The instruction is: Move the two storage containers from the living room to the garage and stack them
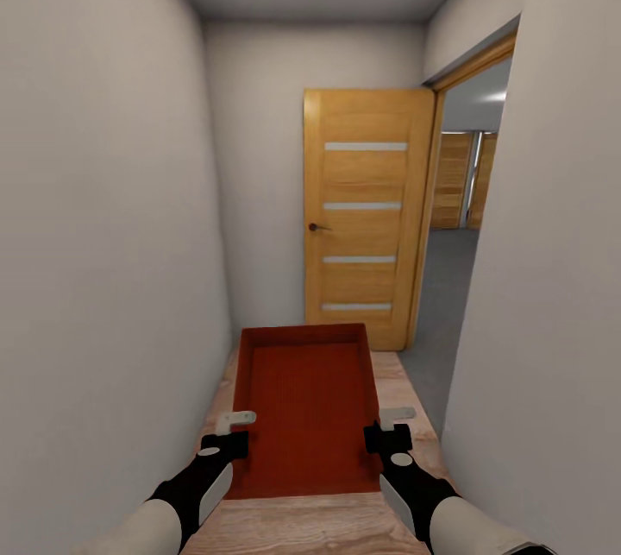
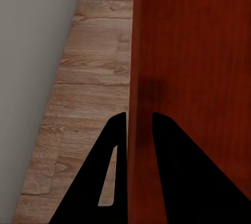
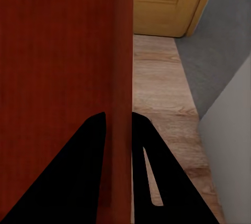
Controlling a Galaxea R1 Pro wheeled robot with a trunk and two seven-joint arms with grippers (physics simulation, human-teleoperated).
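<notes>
- A red-orange storage container [image 1: 306,404] rides level between both arms, above the wood-plank floor [image 1: 302,529] of a narrow hallway.
- The left gripper [image 1: 231,432] and right gripper [image 1: 388,427] each pinch a thin side wall; uneven arm motion could twist it free.
- Turning through the doorway [image 1: 461,218] past the open door [image 1: 366,214], the container risks clipping the frame.

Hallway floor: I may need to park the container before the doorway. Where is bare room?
Bare wood floor lies ahead of the storage container up to the open door, and grey floor runs through the doorway on the right. It is tight between the left hand and left wall, and between the right hand and right wall.
</notes>
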